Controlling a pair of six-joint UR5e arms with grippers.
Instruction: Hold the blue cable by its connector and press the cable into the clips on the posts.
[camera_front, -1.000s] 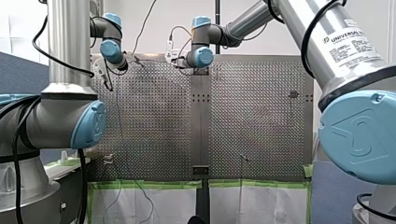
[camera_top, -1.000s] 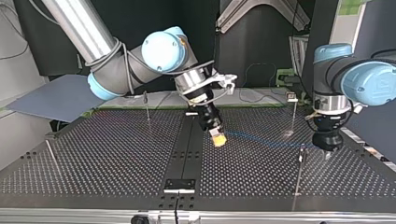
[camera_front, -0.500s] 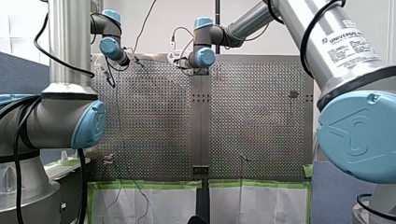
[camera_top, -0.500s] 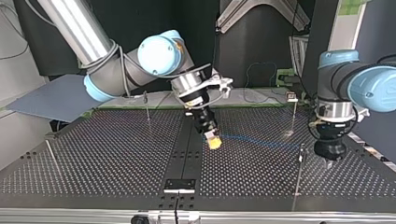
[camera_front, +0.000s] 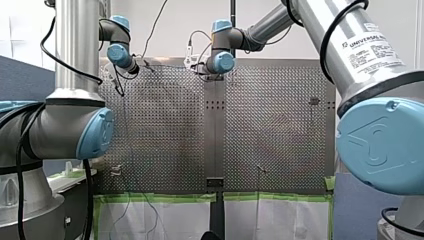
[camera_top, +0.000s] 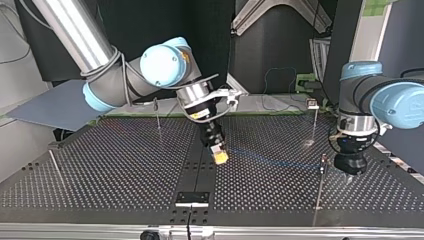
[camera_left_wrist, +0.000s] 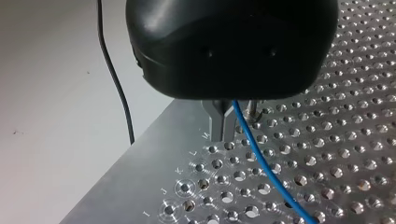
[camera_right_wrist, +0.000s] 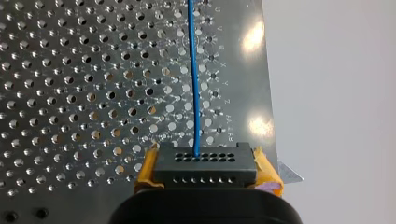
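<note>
Only the right wrist view shows the grasp. My right gripper (camera_right_wrist: 205, 173) holds the black connector (camera_right_wrist: 205, 161) between yellow pads (camera_right_wrist: 145, 171). The blue cable (camera_right_wrist: 193, 74) runs straight ahead over the tabletop (camera_right_wrist: 70, 70), whose edge lies close beside it.

Only the left wrist view shows my left gripper (camera_left_wrist: 222, 122) up close. Its jaws are closed narrow with the cable touching alongside, and no pinch on it shows. The tabletop's edge passes just beside them.

The top view gives the spacing. The cable stretches low between the two grippers, which are well apart. My left gripper hangs near the right edge, just beside a thin post (camera_top: 320, 182). The tabletop reaches wide to the left of my right gripper.

The front view hides both jaws behind the wrists at the far edge.
</note>
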